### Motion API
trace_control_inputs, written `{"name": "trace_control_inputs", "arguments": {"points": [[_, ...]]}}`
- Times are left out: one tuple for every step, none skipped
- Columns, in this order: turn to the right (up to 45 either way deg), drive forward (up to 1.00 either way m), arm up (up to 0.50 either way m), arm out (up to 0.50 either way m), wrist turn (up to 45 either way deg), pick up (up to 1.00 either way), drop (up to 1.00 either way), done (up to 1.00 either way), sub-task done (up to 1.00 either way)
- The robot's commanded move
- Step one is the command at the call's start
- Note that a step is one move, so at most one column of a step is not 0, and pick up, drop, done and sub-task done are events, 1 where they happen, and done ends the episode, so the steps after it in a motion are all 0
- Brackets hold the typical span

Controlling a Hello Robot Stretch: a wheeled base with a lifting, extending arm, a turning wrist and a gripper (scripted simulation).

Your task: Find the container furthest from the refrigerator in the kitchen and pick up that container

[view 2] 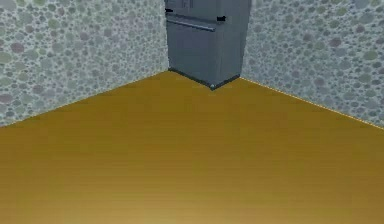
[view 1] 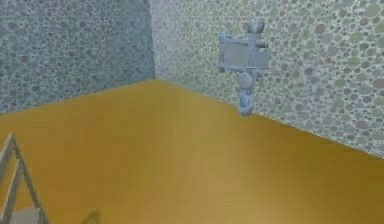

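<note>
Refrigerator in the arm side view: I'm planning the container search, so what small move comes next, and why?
Probably turn the base toward the forward view's left: the grey refrigerator stands in a corner on the arm side, orange floor lies ahead, and a wooden frame at the lower left hints at furniture there.

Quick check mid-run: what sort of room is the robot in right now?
Likely a kitchen, though that rests mainly on the grey refrigerator standing in the corner between pebble-patterned walls on an orange floor. The forward view adds a grey wall fixture and a wooden frame.
</note>
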Motion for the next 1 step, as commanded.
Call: {"name": "trace_control_inputs", "arguments": {"points": [[45.0,0.0,0.0,0.0,0.0,0.0,0.0,0.0,0.0]]}}
